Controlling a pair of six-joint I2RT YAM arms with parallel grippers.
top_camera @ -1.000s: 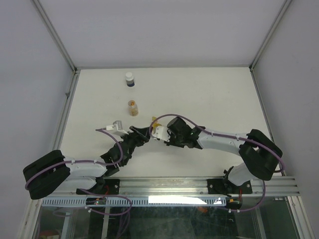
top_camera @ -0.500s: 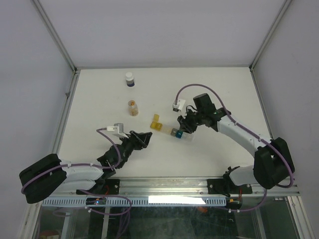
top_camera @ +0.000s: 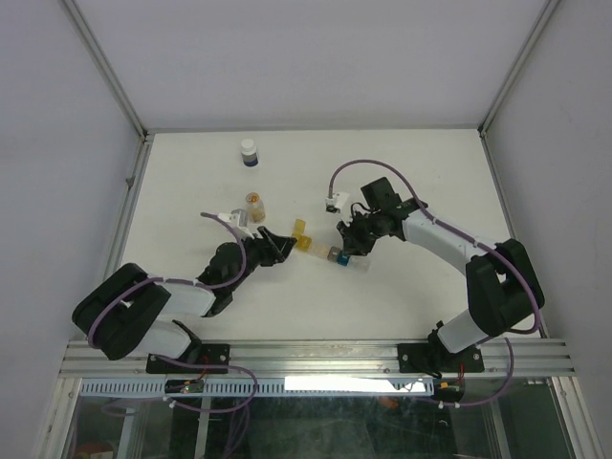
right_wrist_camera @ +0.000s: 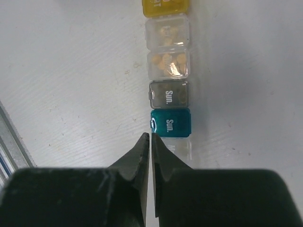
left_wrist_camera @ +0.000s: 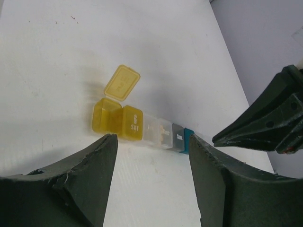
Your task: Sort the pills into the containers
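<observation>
The containers (top_camera: 330, 251) lie mid-table as a short strip: a yellow end (left_wrist_camera: 117, 122) with its lid (left_wrist_camera: 122, 81) flipped open, clear cells (right_wrist_camera: 168, 64) holding tan pills, a grey cell (right_wrist_camera: 169, 94), a teal cell (right_wrist_camera: 170, 123) and a clear end cell (right_wrist_camera: 184, 147). My left gripper (left_wrist_camera: 152, 139) is open and empty, low over the table just short of the strip. It also shows in the top view (top_camera: 283, 241). My right gripper (right_wrist_camera: 151, 137) is shut and empty, its tips at the teal cell's near corner. It also shows in the top view (top_camera: 346, 247).
A small clear bottle with orange contents (top_camera: 254, 207) stands just behind my left gripper. A white-capped, dark-bottomed bottle (top_camera: 249, 153) stands at the back. The table's metal rails (top_camera: 129, 206) run along its left and right sides.
My left gripper has moved forward, up to the yellow end of the strip. My right arm swung away from the left gripper to the strip's teal end, then shifted only slightly.
</observation>
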